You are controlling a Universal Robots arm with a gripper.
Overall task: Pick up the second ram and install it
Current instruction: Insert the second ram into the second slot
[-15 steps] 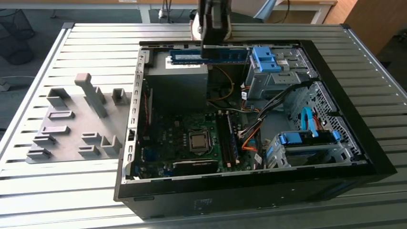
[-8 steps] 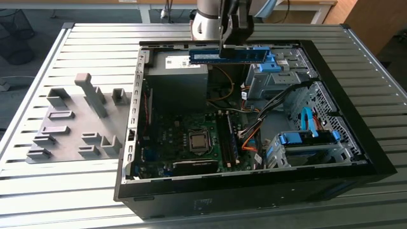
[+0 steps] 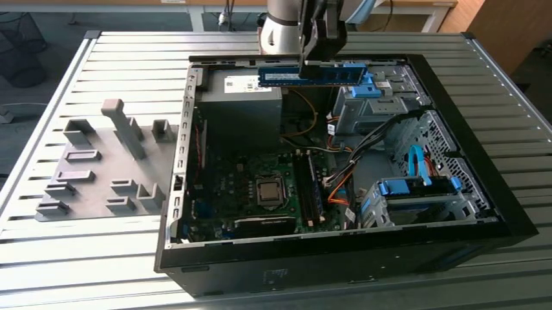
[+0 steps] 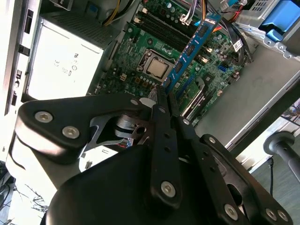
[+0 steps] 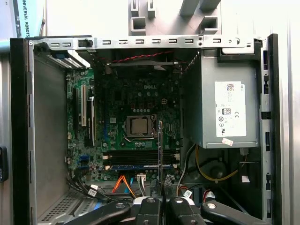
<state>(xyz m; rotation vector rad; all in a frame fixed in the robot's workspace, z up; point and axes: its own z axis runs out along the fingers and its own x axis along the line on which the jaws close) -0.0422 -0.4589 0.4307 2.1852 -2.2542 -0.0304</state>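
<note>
second ram (image 3: pixel 280 77) clamped in claw (image 3: pixel 311 63), level, above open computer case (image 3: pixel 345 268)

The ram stick (image 3: pixel 312 75) is hanging in the air above the open computer case (image 3: pixel 345 261), lying level on its long edge, green-blue with dark chips. The gripper (image 3: pixel 304 63) is clamping it from above. In the first wrist view the stick (image 5: pixel 161 140) is showing edge-on.

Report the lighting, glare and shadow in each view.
Exterior view: even daylight on the slatted table, the computer case interior in shadow, the second ram in the gripper plainly lit. Second wrist view: the power supply glares to white, the gripper body dark in front. First wrist view: the table beyond the case is washed out, the motherboard dim.
</note>
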